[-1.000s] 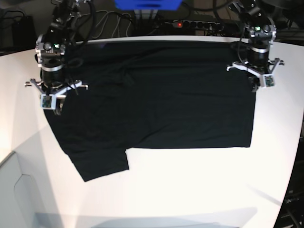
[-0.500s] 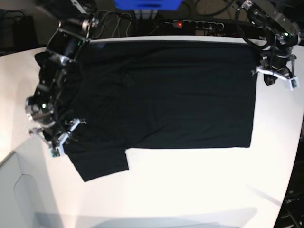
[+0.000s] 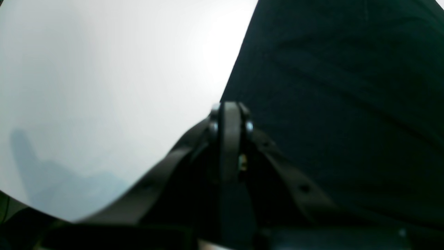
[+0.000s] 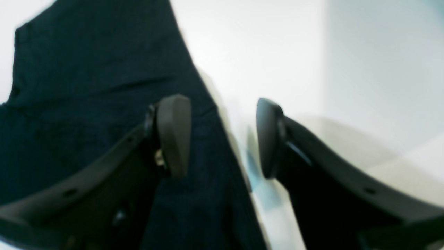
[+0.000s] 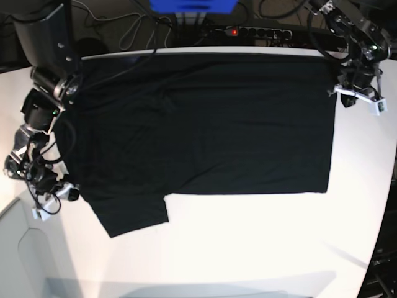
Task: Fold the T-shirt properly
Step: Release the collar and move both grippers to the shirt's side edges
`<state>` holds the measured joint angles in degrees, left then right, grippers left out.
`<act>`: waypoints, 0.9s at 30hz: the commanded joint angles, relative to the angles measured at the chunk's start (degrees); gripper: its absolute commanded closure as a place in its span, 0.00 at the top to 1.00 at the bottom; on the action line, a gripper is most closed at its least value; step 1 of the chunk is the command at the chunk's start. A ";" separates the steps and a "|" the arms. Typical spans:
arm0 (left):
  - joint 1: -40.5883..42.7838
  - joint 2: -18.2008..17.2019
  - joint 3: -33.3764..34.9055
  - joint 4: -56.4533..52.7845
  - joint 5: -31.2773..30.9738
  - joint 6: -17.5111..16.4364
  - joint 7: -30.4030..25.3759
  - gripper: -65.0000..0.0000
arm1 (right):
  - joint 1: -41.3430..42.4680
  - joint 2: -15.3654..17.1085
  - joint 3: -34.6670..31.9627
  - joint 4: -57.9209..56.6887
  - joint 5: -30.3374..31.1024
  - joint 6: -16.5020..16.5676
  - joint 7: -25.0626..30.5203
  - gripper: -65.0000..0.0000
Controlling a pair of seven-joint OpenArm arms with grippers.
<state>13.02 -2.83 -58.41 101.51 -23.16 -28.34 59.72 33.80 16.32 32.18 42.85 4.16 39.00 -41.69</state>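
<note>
The black T-shirt (image 5: 205,124) lies spread flat on the white table (image 5: 248,242), with one sleeve (image 5: 133,214) pointing toward the front left. In the base view my right gripper (image 5: 51,202) hovers at the shirt's left edge, just beside that sleeve. Its wrist view shows it (image 4: 222,137) open, one finger (image 4: 173,135) over the black cloth (image 4: 86,121) and the other over bare table, nothing held. My left gripper (image 5: 360,99) is off the shirt's far right corner. It (image 3: 229,114) is shut, and it is above the shirt's edge (image 3: 329,104).
A power strip (image 5: 254,31), a blue box (image 5: 192,5) and cables sit beyond the table's far edge. A grey panel (image 5: 25,254) lies at the front left corner. The table's right edge curves close to my left arm.
My right arm swept down the shirt's left side to the sleeve and its jaws opened. My left arm moved off the shirt's right corner toward the table edge, still shut.
</note>
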 commanded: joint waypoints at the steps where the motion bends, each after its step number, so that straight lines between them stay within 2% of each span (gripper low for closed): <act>1: 0.39 -0.73 -0.18 0.95 -0.80 -0.01 -1.13 0.03 | 1.49 1.57 0.30 -1.05 2.03 1.00 1.21 0.48; 6: 0.48 -0.82 -0.18 0.95 -0.89 -0.01 -0.87 0.03 | 1.41 5.09 0.30 -10.02 7.84 1.00 4.37 0.48; 8: 0.48 -0.82 -0.18 0.95 -0.89 -0.01 -0.69 0.03 | 1.41 5.53 0.12 -12.39 9.77 1.00 4.81 0.48; 13: 1.36 -0.73 -0.18 1.03 -0.89 -0.01 -0.69 0.03 | 0.88 5.09 0.04 -13.71 10.74 1.00 4.20 0.48; 21: 1.89 -0.82 -0.18 1.47 -0.97 -0.01 -0.60 0.03 | -1.93 1.75 -1.72 -13.44 10.65 1.00 2.79 0.48; 27: 1.71 -0.82 -0.18 1.56 -0.97 -0.01 -0.60 0.03 | -2.90 1.66 -4.36 -13.36 10.83 1.00 3.23 0.46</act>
<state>14.96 -2.85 -58.41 101.78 -23.44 -28.32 59.99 31.35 18.09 28.27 29.85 18.55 39.86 -33.91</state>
